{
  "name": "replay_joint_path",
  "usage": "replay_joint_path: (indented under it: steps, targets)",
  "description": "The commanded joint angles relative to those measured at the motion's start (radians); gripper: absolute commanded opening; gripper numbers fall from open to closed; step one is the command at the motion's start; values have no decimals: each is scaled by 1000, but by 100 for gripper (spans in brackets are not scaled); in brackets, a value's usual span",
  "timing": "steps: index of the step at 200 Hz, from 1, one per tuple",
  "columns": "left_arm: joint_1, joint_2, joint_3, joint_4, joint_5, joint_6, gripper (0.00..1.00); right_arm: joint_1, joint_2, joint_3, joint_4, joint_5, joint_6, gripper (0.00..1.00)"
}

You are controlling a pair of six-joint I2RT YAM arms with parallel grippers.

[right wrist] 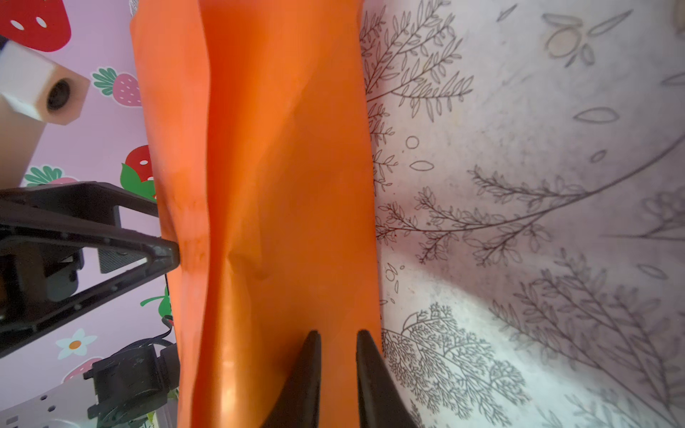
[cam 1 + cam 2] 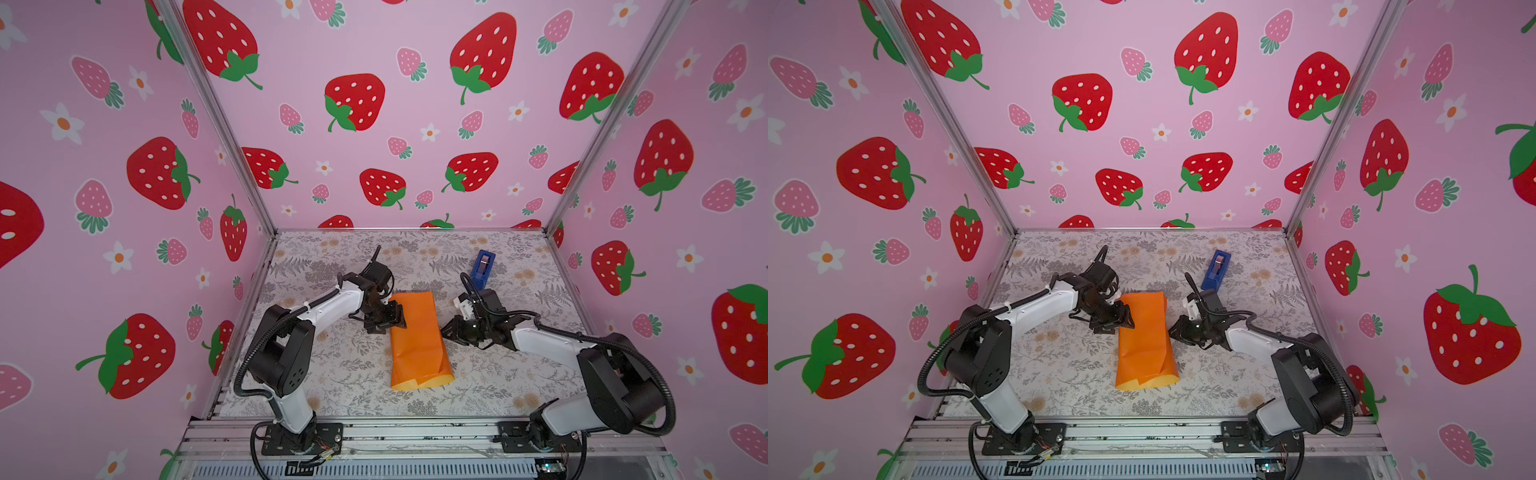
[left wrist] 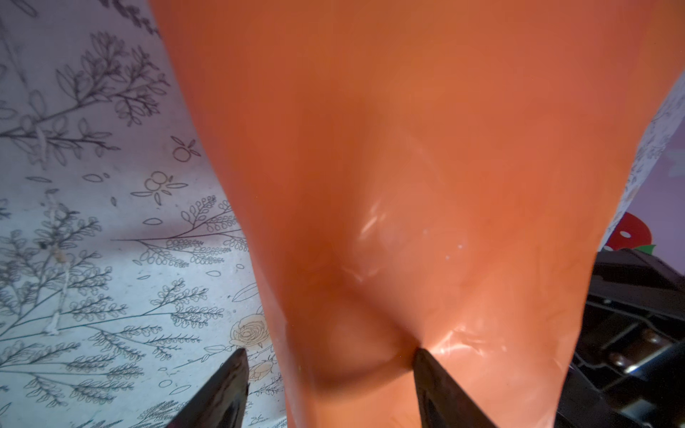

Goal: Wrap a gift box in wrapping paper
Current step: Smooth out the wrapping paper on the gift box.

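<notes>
The wrapping paper [image 2: 417, 340] [image 2: 1144, 340] lies mid-table, folded over into a long orange tube, glossy side out. The gift box is hidden. My left gripper [image 2: 397, 318] [image 2: 1125, 320] [image 3: 330, 354] is at the tube's left side, open wide. One of its fingertips [image 3: 420, 355] dents the paper [image 3: 407, 148] and the other hangs over the table covering. My right gripper [image 2: 445, 330] [image 2: 1173, 332] [image 1: 339, 333] is at the tube's right edge. Its jaws stand a narrow gap apart against the paper [image 1: 278, 148], with smooth paper showing between them.
A blue tape dispenser [image 2: 482, 266] [image 2: 1216, 268] stands at the back right, behind the right arm. The grey floral table covering [image 2: 353, 374] spreads out to the strawberry-print walls on three sides. A metal rail runs along the front edge.
</notes>
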Motion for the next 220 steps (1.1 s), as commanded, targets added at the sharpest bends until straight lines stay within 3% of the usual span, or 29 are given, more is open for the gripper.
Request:
replay_joint_path:
  steps: [1,38,105,220]
  targets:
    - [4,-50,-14,83,62,-10,74,7,-36,32,-48,40,-16,19]
    - [12,-77,-73,217,137,-59,80,17,-40,36,-27,6,-7,14]
    - [12,-45,-54,186,155,-53,79,46,-25,41,4,-7,14,9]
    - [8,-97,-8,141,139,-76,78,53,-6,40,19,-8,22,10]
